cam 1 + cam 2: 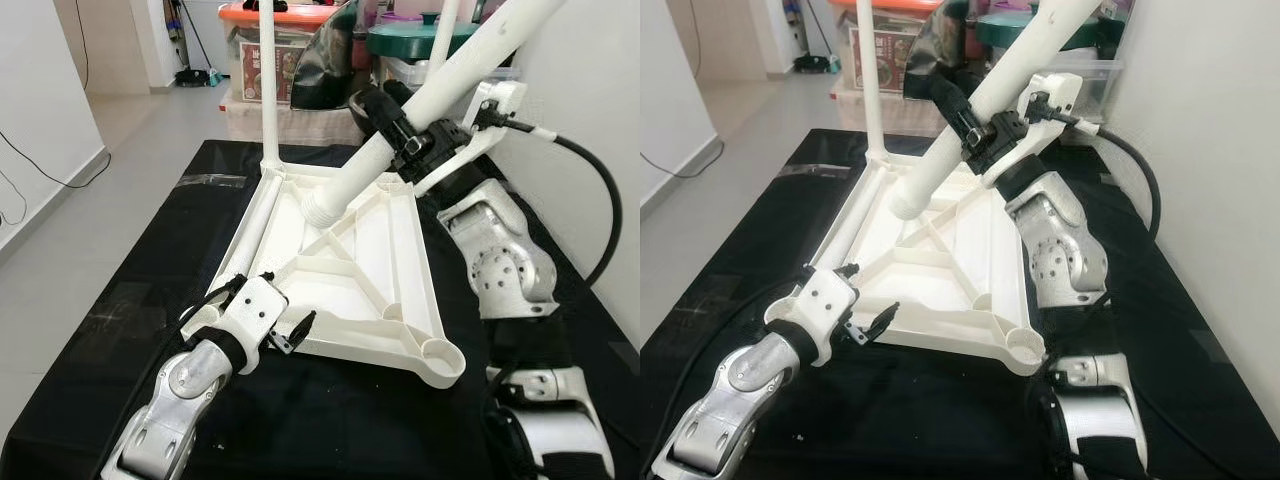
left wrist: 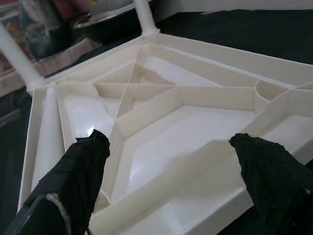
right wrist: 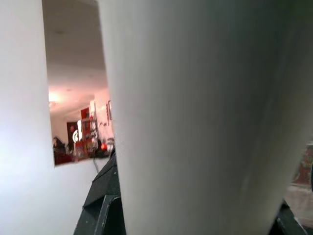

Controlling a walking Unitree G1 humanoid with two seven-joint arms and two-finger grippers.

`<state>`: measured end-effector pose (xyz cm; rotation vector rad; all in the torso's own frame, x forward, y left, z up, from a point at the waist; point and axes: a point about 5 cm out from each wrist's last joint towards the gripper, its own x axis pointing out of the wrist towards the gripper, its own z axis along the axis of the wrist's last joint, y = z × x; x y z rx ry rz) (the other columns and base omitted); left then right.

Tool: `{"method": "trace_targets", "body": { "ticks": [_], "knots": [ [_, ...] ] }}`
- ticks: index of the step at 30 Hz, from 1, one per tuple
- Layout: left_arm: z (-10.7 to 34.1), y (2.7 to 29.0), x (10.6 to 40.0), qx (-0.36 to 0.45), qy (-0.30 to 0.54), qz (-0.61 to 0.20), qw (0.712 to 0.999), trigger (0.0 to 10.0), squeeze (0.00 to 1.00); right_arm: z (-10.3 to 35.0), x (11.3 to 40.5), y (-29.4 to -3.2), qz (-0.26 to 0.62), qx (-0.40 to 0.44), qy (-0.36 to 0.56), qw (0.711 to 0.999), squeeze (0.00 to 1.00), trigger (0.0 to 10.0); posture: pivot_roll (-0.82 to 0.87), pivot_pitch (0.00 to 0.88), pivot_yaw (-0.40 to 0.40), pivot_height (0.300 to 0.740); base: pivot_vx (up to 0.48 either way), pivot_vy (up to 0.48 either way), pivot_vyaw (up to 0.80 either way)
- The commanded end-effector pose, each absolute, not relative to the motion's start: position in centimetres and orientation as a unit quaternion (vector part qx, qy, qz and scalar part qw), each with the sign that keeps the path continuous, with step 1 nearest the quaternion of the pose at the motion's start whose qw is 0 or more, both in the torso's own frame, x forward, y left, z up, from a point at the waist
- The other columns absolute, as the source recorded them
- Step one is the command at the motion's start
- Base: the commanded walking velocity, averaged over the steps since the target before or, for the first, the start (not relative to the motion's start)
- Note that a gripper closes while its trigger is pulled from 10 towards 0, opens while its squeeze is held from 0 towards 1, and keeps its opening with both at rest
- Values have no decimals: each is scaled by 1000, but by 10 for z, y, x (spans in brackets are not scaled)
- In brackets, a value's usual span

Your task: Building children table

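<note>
The white tabletop (image 1: 345,275) lies upside down on the black worktop (image 1: 120,330), ribbed underside up, with round sockets at its corners. One leg (image 1: 268,90) stands upright in the corner socket at about 11 o'clock of the tabletop; the socket (image 1: 440,352) at about 5 o'clock is open.

The right gripper (image 1: 400,125) is raised above the tabletop's far side, its black fingers pinching a second leg (image 1: 420,110) partway along its length. That leg is tilted, its upper end running up toward 1 o'clock and out of frame, its ribbed lower end (image 1: 322,208) hanging just above the tabletop's far middle; whether it touches the plastic cannot be told. In the right wrist view the leg (image 3: 205,112) is a broad white surface close to the camera.

The left gripper (image 1: 285,325) sits at the tabletop's near edge, around 7 o'clock, its fingers (image 2: 83,171) spread wide. In the left wrist view one finger lies over the inside of the rim beside a rib and the other (image 2: 269,171) is over the near edge; neither is clamped on anything.

Beyond the worktop, at 12 o'clock, stand storage boxes (image 1: 270,60) with an orange lid, and a dark bag (image 1: 325,65).
</note>
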<state>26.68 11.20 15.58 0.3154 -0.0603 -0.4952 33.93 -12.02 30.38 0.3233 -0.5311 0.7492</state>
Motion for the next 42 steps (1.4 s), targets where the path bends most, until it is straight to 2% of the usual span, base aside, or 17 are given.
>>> {"method": "trace_targets", "body": {
  "ticks": [1, 2, 4, 5, 17, 22, 23, 24, 25, 27, 29, 32, 35, 36, 38, 42],
  "knots": [
    [154, 114, 266, 147, -22, -236, 961, 10000, 0, 305, 334, -113, 368, 143, -264, 880, 0, 0, 92, 0, -90, 740, 0, 0, 0],
    [154, 114, 267, 148, -22, -236, 960, 10000, 63, 302, 333, -110, 375, 140, -261, 878, 0, 0, 92, 0, -90, 740, 0, 0, 0],
    [154, 114, 267, 150, -22, -237, 960, 10000, 55, 301, 332, -109, 380, 137, -259, 877, 0, 0, 92, 0, -90, 740, 0, 0, 0],
    [153, 114, 267, 151, -20, -239, 959, 10000, 0, 301, 331, -108, 383, 134, -259, 876, 0, 0, 92, 0, -90, 740, 0, 0, 0],
    [154, 113, 265, 142, -21, -249, 958, 10000, 0, 297, 329, -117, 387, 90, -249, 883, 0, 0, 80, 0, -90, 740, 0, 0, 0],
    [153, 117, 266, 142, -15, -219, 965, 10000, 0, 295, 331, -124, 359, 82, -236, 899, 0, 0, 73, 0, -92, 740, 0, 0, 0],
    [156, 119, 266, 131, -16, -206, 970, 10000, 0, 287, 338, -128, 301, 94, -208, 926, 0, 9255, 78, 0, -94, 740, 0, 0, 0],
    [156, 119, 266, 131, -16, -206, 970, 10000, 0, 287, 338, -128, 301, 94, -208, 926, 0, 9255, 78, 0, -94, 740, 0, 0, 0],
    [157, 120, 266, 116, -11, -193, 974, 10000, 0, 280, 344, -132, 264, 101, -179, 942, 0, 10000, 78, 0, -94, 740, 0, 0, 0],
    [157, 121, 266, 105, -8, -184, 977, 10000, 0, 274, 348, -135, 239, 104, -160, 952, 0, 10000, 78, 0, -94, 740, 0, 0, 0],
    [153, 120, 264, 104, 3, -185, 977, 10000, 0, 263, 358, -151, 143, 120, -114, 976, 0, 10000, 71, 0, -90, 740, 0, 0, 0],
    [152, 119, 264, 102, 10, -183, 978, 10000, 0, 261, 361, -158, 101, 125, -90, 983, 0, 10000, 68, 0, -89, 740, 0, 0, 0],
    [152, 118, 265, 95, 10, -182, 979, 10000, 0, 265, 362, -172, 3, 65, -89, 994, 0, 10000, 59, 0, -85, 740, 0, 0, 0],
    [152, 118, 265, 95, 10, -182, 979, 10000, 0, 265, 362, -172, 3, 65, -89, 994, 0, 10000, 59, 0, -85, 740, 0, 0, 0],
    [153, 118, 266, 95, 8, -182, 979, 10000, 0, 271, 361, -178, -48, 14, -83, 995, 0, 10000, 57, 0, -82, 740, 0, 0, 0],
    [153, 118, 267, 94, 8, -179, 979, 10000, 0, 281, 363, -175, -54, 5, -96, 994, 0, 10000, 59, 0, -83, 740, 0, 0, 0]
  ]
}}
